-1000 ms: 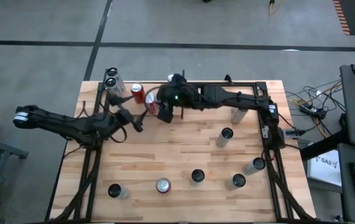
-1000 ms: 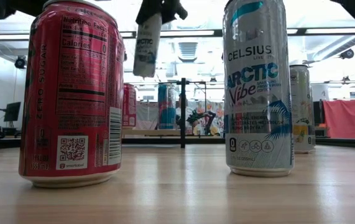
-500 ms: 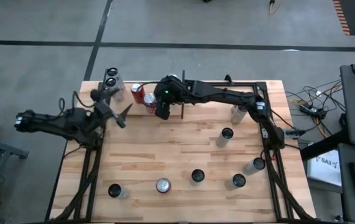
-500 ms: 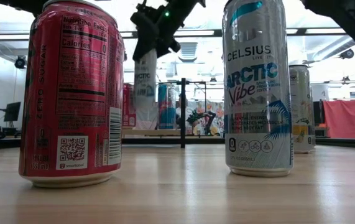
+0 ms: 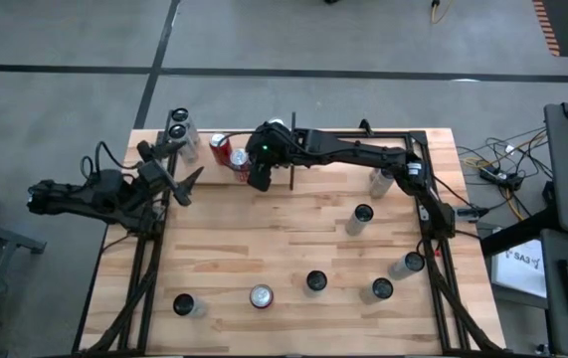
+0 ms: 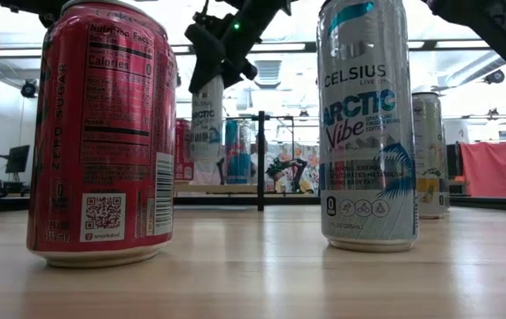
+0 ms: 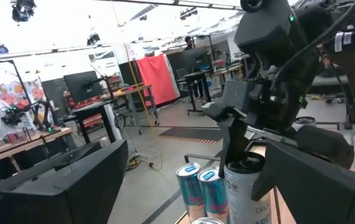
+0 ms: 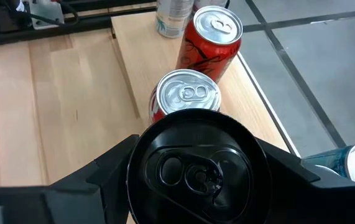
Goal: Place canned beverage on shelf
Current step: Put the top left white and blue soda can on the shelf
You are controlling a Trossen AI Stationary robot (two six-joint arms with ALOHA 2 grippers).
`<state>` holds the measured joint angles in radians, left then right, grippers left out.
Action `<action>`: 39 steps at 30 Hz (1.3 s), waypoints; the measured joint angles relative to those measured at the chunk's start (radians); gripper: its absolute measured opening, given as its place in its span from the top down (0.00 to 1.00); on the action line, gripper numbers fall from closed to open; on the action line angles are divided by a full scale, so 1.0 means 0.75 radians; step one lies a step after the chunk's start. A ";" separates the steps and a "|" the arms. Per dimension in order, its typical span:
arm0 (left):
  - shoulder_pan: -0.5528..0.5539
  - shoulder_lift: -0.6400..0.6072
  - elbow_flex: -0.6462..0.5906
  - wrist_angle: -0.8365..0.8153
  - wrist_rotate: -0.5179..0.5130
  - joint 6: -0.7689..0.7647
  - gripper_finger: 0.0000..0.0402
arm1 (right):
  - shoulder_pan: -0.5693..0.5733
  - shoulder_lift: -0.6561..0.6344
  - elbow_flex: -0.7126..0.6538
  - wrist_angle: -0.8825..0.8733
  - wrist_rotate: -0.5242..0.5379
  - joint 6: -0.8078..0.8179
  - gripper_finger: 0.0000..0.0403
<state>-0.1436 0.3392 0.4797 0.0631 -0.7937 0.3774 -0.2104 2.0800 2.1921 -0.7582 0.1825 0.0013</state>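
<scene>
Firmly, right tool (image 8: 193,180) grips black-topped can (image 8: 193,167) — left tool (image 5: 179,179) spread wide, empty.

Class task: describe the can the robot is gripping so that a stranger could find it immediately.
Start at the shelf, the pale panel in the table's far left corner. The right gripper holds the black-topped can upright there. Unlike the two silver-topped red cans beside it, its lid is black.
</scene>
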 joint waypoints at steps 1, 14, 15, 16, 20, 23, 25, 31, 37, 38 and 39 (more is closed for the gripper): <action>0.000 -0.001 0.000 0.000 0.000 -0.003 0.09 | 0.000 0.000 0.000 0.001 0.000 0.008 0.40; 0.000 -0.001 -0.001 0.001 0.000 -0.004 0.09 | 0.000 0.006 -0.056 0.022 0.067 0.072 0.40; 0.000 0.000 -0.001 0.001 0.000 -0.004 0.09 | 0.000 0.006 -0.071 0.033 0.070 0.072 0.40; 0.000 0.000 -0.001 0.002 0.000 -0.004 0.09 | 0.000 0.006 -0.085 0.052 0.071 0.072 0.40; 0.001 -0.001 -0.001 0.002 0.000 -0.004 0.09 | 0.000 0.006 -0.123 0.095 0.071 0.071 0.40; 0.000 -0.001 -0.001 0.005 0.000 -0.003 0.09 | 0.000 0.006 -0.141 0.152 0.071 0.067 0.40; 0.001 -0.001 -0.001 0.006 0.000 -0.004 0.09 | 0.000 0.006 -0.158 0.189 0.072 0.060 0.40; 0.001 -0.001 -0.001 0.005 0.000 -0.003 0.09 | -0.002 0.006 -0.178 0.245 0.072 0.044 0.40; 0.001 0.000 -0.001 0.005 0.000 -0.003 0.09 | -0.006 0.006 -0.183 0.285 0.072 0.033 0.40; 0.001 0.000 -0.001 0.005 0.000 -0.003 0.09 | -0.007 0.006 -0.183 0.288 0.072 0.032 0.40; 0.001 0.000 -0.001 0.004 0.000 -0.003 0.09 | -0.008 0.006 -0.183 0.288 0.072 0.030 0.40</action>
<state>-0.1432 0.3393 0.4793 0.0664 -0.7937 0.3748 -0.2165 2.0842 2.0548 -0.5424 0.2363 0.0241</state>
